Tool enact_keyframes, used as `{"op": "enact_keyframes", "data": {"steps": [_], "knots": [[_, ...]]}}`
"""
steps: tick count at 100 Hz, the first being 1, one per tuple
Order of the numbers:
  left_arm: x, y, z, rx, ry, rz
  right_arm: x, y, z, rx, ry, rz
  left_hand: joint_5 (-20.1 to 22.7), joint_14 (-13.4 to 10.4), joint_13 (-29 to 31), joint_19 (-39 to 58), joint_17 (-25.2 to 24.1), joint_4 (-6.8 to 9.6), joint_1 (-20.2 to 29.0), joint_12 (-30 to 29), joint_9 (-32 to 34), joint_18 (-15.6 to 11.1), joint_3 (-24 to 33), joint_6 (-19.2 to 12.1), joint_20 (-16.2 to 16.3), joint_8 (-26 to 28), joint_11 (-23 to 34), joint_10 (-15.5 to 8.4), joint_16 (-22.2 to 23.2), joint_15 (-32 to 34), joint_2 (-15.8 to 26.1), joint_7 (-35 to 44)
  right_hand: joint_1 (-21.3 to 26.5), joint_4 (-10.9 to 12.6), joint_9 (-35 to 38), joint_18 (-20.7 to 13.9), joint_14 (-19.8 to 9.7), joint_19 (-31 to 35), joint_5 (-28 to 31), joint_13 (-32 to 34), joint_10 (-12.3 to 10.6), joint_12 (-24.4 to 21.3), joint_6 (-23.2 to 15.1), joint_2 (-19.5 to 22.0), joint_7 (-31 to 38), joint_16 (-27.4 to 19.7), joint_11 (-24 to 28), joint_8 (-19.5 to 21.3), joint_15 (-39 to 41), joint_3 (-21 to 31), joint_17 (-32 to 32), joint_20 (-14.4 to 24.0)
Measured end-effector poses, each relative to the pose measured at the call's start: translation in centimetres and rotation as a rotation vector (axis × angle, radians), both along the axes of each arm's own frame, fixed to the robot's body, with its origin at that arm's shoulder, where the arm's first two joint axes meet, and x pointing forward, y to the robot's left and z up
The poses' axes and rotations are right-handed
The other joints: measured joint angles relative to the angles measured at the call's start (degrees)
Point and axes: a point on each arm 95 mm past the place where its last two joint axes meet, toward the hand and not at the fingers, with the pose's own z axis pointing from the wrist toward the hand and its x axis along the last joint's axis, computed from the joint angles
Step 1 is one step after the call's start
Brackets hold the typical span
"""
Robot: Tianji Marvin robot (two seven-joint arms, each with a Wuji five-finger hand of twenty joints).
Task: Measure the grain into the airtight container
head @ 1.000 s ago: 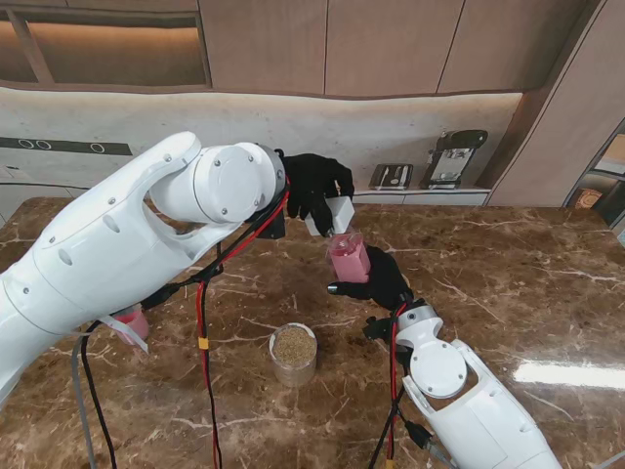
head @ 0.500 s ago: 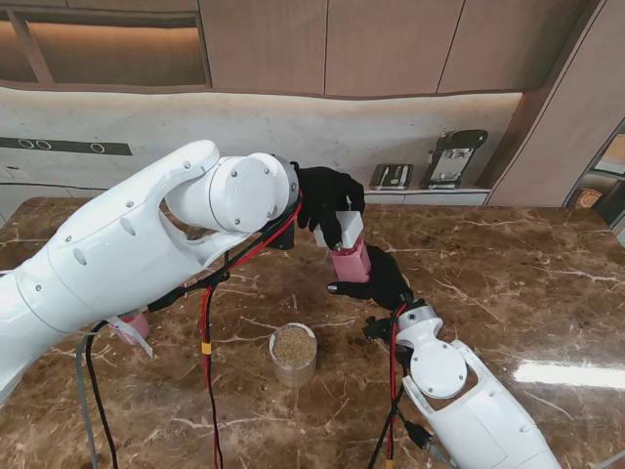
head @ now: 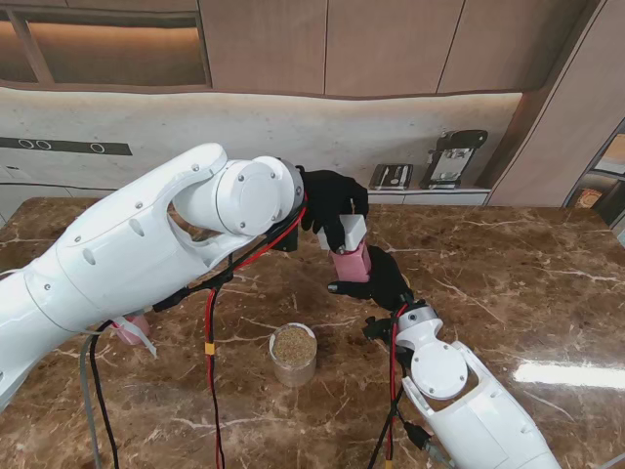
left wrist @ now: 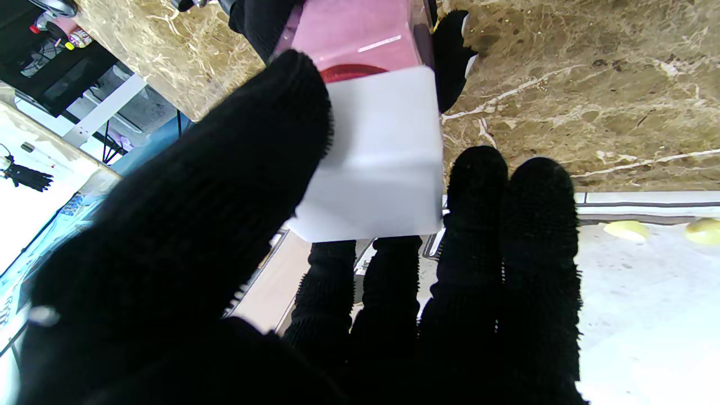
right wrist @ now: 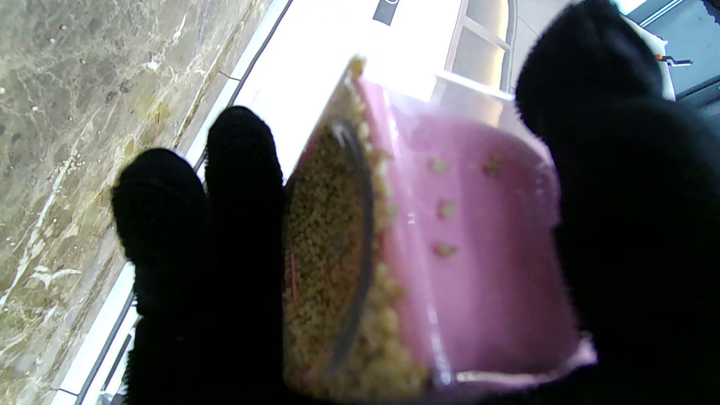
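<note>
Grain jar (head: 293, 354) at 6 o'clock, nearest and apart from both hands, open and filled with grain; pink scoop (head: 132, 327) out at 9 o'clock, half hidden under the left arm. Airtight container (head: 353, 262) beyond it near table centre, pink, grain inside, gripped upright by right hand (head: 379, 281). Farthest, left hand (head: 327, 198) clamped on white lid (head: 345, 233) right at the container's mouth: closing step, judged late, calling next for squaring and pressing down

1. Mid-frame: lid (head: 350, 233) in left hand (head: 330, 200), directly over container (head: 353, 262); container in right hand (head: 383, 281)
2. Lower centre: grain jar (head: 293, 354) on table (head: 508, 293)
</note>
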Motion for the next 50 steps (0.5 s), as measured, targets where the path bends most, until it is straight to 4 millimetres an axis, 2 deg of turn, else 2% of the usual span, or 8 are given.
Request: {"op": "enact_keyframes", "data": {"steps": [39, 50], "knots": [[-0.30, -0.11, -0.45, -0.005, -0.029, -0.020, -0.21, 0.13, -0.13, 0.032, 0.018, 0.000, 0.00, 0.00, -0.04, 0.00, -0.01, 0.00, 0.00, 0.64, 0.01, 0.00, 0.00, 0.00, 0.03, 0.66, 0.03, 0.00, 0.41, 0.00, 0.02, -0.08, 0.00, 0.00, 0.00, 0.00, 0.00, 0.00, 0.00, 0.00, 0.00, 0.00, 0.00, 0.00, 0.00, 0.00, 0.00, -0.04, 0.00, 0.00, -0.01, 0.00], [-0.33, -0.14, -0.52, 0.001, -0.032, -0.027, -0.23, 0.13, -0.22, 0.032, 0.019, 0.001, 0.00, 0.00, -2.61, -0.56, -1.52, 0.00, -0.02, -0.01, -0.34, -0.41, 0.00, 0.00, 0.51, 0.69, 1.10, 0.00, 0.41, -0.57, 0.02, -0.14, 0.00, 0.00, 0.00, 0.00, 0.00, 0.00, 0.00, 0.00, 0.00, 0.00, 0.00, 0.00, 0.00, 0.00, 0.00, -0.04, 0.00, 0.00, -0.02, 0.00]]}}
